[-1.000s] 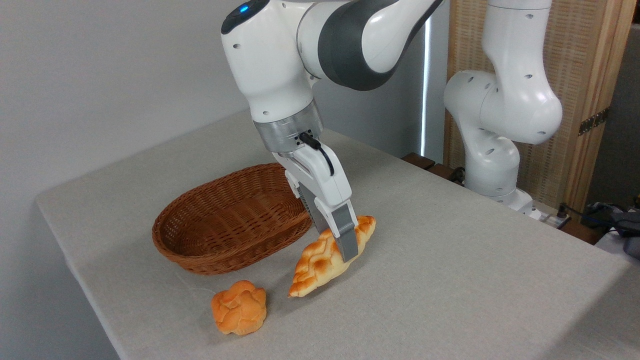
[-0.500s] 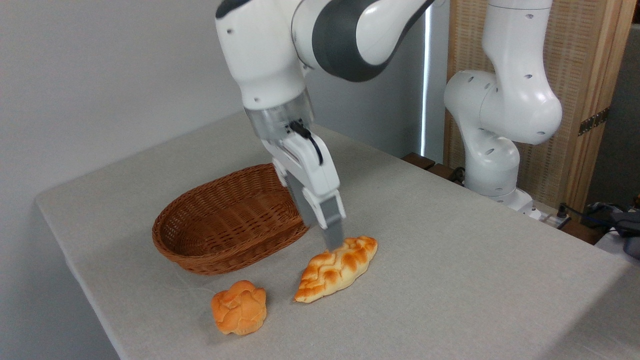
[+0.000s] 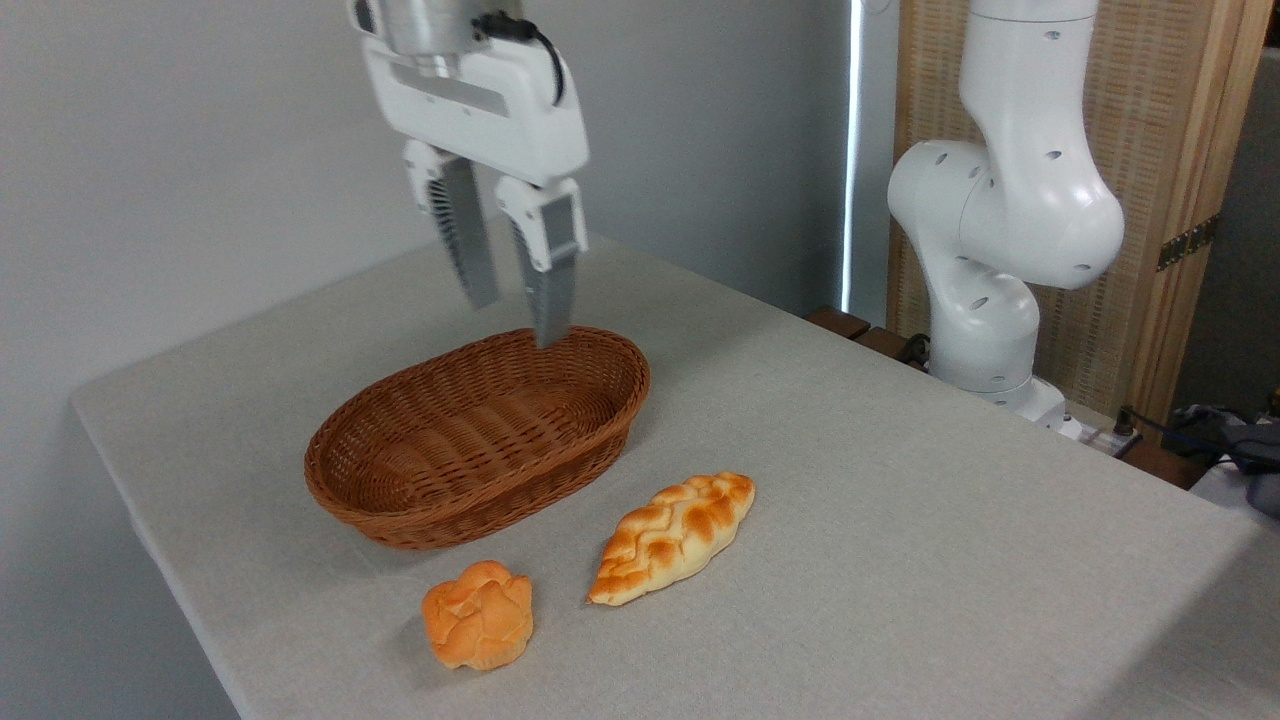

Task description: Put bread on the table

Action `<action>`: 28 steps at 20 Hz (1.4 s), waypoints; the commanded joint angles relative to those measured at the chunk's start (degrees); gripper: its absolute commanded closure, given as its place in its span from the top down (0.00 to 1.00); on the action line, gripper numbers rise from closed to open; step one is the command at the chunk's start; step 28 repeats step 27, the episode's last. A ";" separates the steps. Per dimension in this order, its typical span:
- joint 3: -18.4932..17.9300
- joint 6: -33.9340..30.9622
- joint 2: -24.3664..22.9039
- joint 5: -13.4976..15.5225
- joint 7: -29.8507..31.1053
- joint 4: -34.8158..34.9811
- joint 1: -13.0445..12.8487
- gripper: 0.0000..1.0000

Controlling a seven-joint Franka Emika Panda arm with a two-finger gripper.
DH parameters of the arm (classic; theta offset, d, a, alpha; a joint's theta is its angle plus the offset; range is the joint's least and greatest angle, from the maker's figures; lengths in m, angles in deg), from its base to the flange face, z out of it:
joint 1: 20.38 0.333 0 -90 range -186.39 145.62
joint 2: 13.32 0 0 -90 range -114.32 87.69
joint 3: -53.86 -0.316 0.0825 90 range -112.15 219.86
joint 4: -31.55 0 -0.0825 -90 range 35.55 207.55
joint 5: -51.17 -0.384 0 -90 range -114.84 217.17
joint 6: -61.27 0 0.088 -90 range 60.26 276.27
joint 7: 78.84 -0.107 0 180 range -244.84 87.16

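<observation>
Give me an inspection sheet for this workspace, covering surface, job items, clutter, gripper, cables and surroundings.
Surface: table covered in light grey-beige cloth, flat, no spills seen.
Job's things: elongated braided golden loaf lies flat on the cloth, right of the small bun, in front of the basket, touching neither.
Clutter: brown oval wicker basket, nothing in it; small round orange bun in front of it.
Gripper: white two-finger gripper open, holding nothing, raised above the basket's far rim.
Cables: black cable on the gripper body; dark cables past the table's right edge.
Surroundings: grey wall, woven wooden screen behind the white arm base.
</observation>
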 commanded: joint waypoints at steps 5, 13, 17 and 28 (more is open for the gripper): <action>1.64 -2.88 4.50 1.22 -4.46 -6.41 3.20 1.00; 2.43 -2.88 3.53 1.13 -4.72 -4.21 3.20 1.00; 1.99 -2.35 2.48 1.05 -4.72 -3.51 3.38 1.00; 1.82 1.43 -1.21 1.13 -5.16 1.95 4.60 1.00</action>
